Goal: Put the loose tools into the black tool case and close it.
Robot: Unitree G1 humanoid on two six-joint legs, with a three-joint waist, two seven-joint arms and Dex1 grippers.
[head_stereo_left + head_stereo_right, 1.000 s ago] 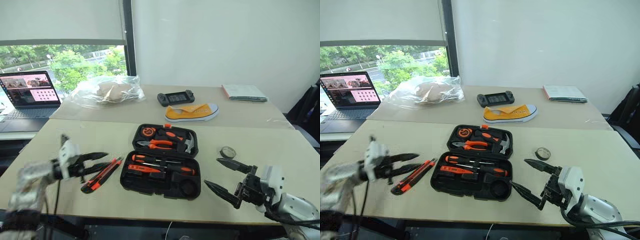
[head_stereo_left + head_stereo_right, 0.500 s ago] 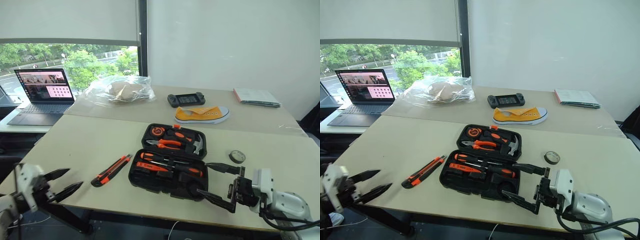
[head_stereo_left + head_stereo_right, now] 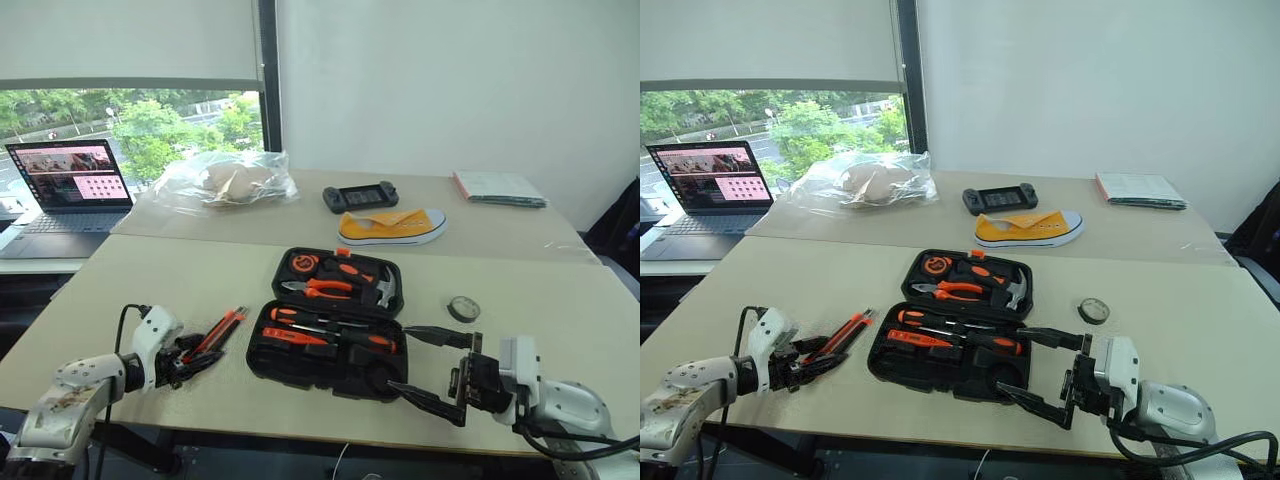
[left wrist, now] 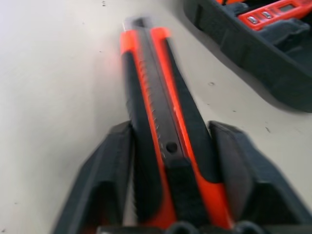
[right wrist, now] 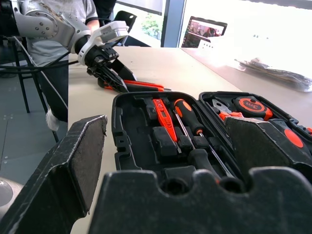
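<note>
The utility knife [image 3: 213, 335] lay on the bench [image 3: 150, 280] just left of the open black tool case [image 3: 330, 322]. The left gripper [image 4: 170, 165] straddled its rear end, fingers [image 4: 105, 180] closing around the handle, not clearly clamped. The right gripper [image 3: 432, 365] hung spread wide, empty, beside the case's right edge. A sound grasp would squeeze the flat sides squarely before lifting; the tape roll [image 3: 461, 307] waited right of the case.

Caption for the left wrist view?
Left end effector straddling the knife on the table, case beside.
</note>
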